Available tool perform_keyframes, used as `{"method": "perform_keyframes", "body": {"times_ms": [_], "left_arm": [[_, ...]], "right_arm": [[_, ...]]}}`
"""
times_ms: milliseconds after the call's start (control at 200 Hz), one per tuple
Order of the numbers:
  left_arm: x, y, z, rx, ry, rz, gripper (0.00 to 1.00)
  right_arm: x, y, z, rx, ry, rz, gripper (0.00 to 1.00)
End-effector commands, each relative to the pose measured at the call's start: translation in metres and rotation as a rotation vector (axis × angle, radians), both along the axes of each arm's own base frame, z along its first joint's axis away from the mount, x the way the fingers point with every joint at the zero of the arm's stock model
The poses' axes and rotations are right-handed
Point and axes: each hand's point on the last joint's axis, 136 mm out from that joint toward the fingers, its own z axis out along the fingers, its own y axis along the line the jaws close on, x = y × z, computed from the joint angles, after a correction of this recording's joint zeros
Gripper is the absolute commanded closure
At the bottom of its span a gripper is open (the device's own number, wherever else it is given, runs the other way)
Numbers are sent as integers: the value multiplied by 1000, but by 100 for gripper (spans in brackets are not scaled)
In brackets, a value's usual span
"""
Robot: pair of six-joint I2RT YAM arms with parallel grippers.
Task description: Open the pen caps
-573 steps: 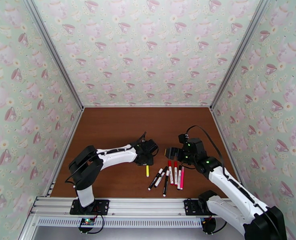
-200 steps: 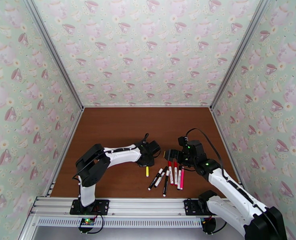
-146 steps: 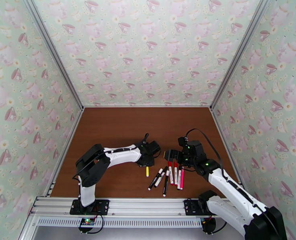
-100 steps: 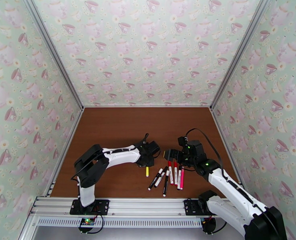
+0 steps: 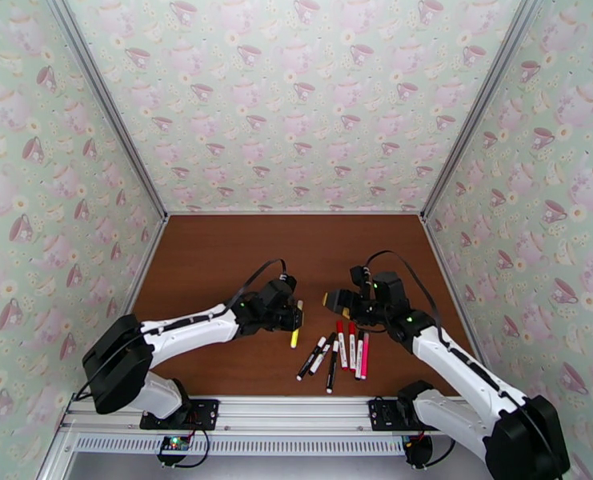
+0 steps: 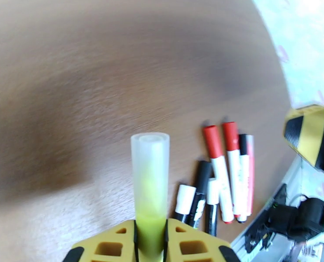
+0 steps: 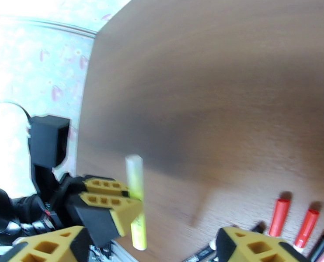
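**Yellow marker pinched in my left gripper, right gripper gaping beside it**

My left gripper (image 5: 293, 318) is closed tight on the slim yellow plastic marker (image 5: 294, 338). Its two yellow-and-black fingers (image 6: 118, 241) pinch the barrel from either side, crosswise to its length. The marker is up off the brown wooden tabletop (image 5: 232, 250).

From overhead its long axis runs near-to-far with a slight lean. The pale end points toward the far wall and the bright yellow end back toward my bases. In my left wrist view the frosted, translucent cylindrical cap (image 6: 150, 171) juts out beyond my fingers. It is seated on the barrel, with its flat round end facing away from them. In my right wrist view the marker stands close to upright, cap end up, the yellow tail hanging below the left fingers.

My right gripper (image 5: 334, 301) hovers just to the right of the marker, near it but apart. Its jaws stand well apart and grip nothing.

The seven other slim markers (image 5: 331, 370) lie flat on the tabletop on the near side of my right gripper. They are packed side by side, roughly near-to-far. Two white-barrelled ones carry red plastic caps (image 6: 213, 140) pointing toward the far wall. A pink marker (image 5: 365, 358) lies at the right edge of the group, and the black-ended ones at the left fan outward.
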Motion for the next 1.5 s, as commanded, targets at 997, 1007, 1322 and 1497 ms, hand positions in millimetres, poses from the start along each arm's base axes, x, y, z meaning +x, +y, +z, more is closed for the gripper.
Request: {"method": "perform_keyframes", "body": {"times_ms": [997, 1007, 1322, 1497], "left_arm": [[-15, -34, 60, -296, -90, -236, 80], [-15, -34, 60, -296, -90, -235, 80], [-15, -35, 60, -305, -87, -229, 80], [-14, -35, 59, -304, -84, -228, 80]], "right_arm": [[7, 52, 19, 36, 38, 169, 49], [7, 53, 19, 37, 37, 170, 50], [8, 63, 15, 48, 52, 171, 63], [8, 64, 14, 46, 55, 166, 71]]}}
